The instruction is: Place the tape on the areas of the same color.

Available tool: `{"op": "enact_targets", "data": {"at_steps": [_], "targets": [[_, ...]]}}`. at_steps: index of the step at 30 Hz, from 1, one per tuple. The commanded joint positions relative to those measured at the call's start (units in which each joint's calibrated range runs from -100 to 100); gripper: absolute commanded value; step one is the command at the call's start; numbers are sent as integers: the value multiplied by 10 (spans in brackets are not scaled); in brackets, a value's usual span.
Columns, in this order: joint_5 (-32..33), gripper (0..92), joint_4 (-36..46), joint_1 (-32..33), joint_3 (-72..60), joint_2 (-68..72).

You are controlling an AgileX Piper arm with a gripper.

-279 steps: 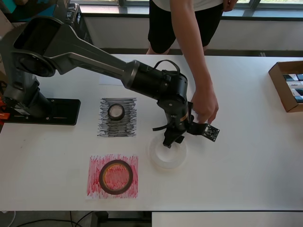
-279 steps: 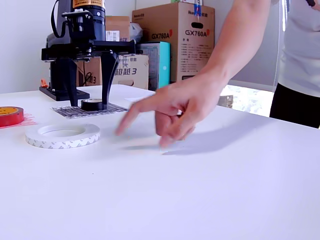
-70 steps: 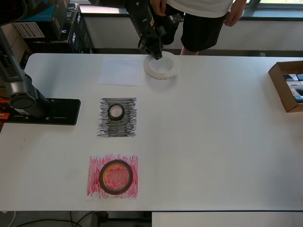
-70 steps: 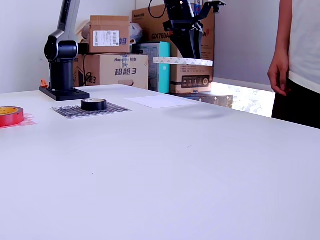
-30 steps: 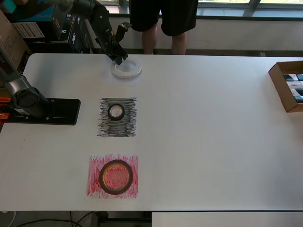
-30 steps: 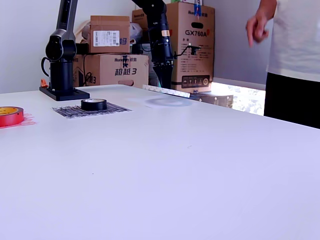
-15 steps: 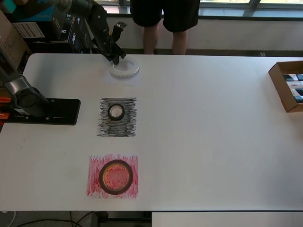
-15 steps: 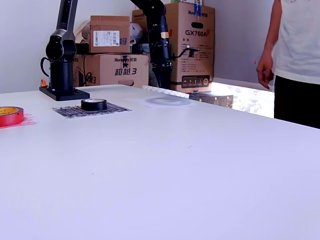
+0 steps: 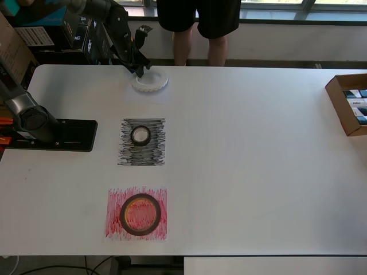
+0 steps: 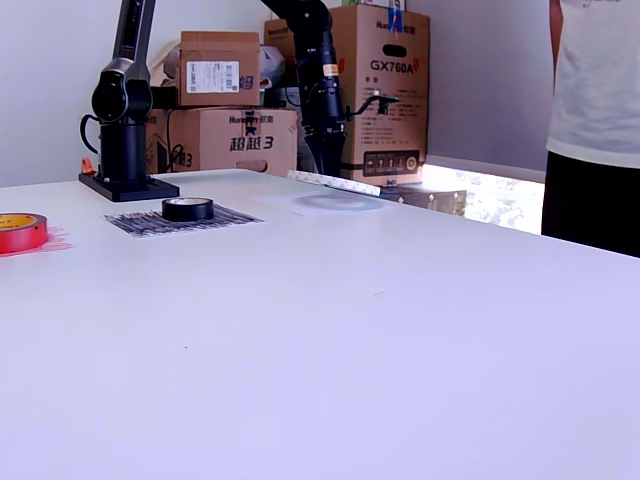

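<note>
at the far left of the white bench, as the overhead view shows it, the black claw pinches the far-left rim of the large white translucent tape roll, its jaws clamped on that rim. the roll is a wide, flat ring with a milky, see-through wall and a faintly toothed outer edge. in the exterior view it hangs tilted under the claw, a thin pale band just above the bench top, with a soft round shadow beneath it. it sits over the plain white square paper patch, which hardly stands out from the bench; whether the roll touches the paper cannot be told.

nearer in the overhead view, the small black tape roll lies flat about the middle of the black-scribbled square patch; its core looks pale grey. nearer still, the medium reddish-brown tape roll with a yellowish core lies flat inside the red-scribbled square patch, the red scribble showing through its hole. in the exterior view the black roll and the reddish one lie to the left.

the arm's black base plate stands at the overhead view's left edge. an open brown cardboard box sits at the right edge. a person in dark shorts stands beyond the far edge.
</note>
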Motion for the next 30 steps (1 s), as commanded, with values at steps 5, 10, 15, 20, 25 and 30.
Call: {"op": "enact_targets", "data": {"at_steps": [5, 10, 15, 20, 25, 30], "targets": [[-3, 0, -37, 13, 39, -4], [-3, 0, -38, 9, 39, -4], [-3, 0, -38, 6, 39, -3], [-3, 1, -38, 6, 39, -3], [-2, 74, -38, 6, 39, -3], [-1, 353, -38, 6, 39, -3]]}}
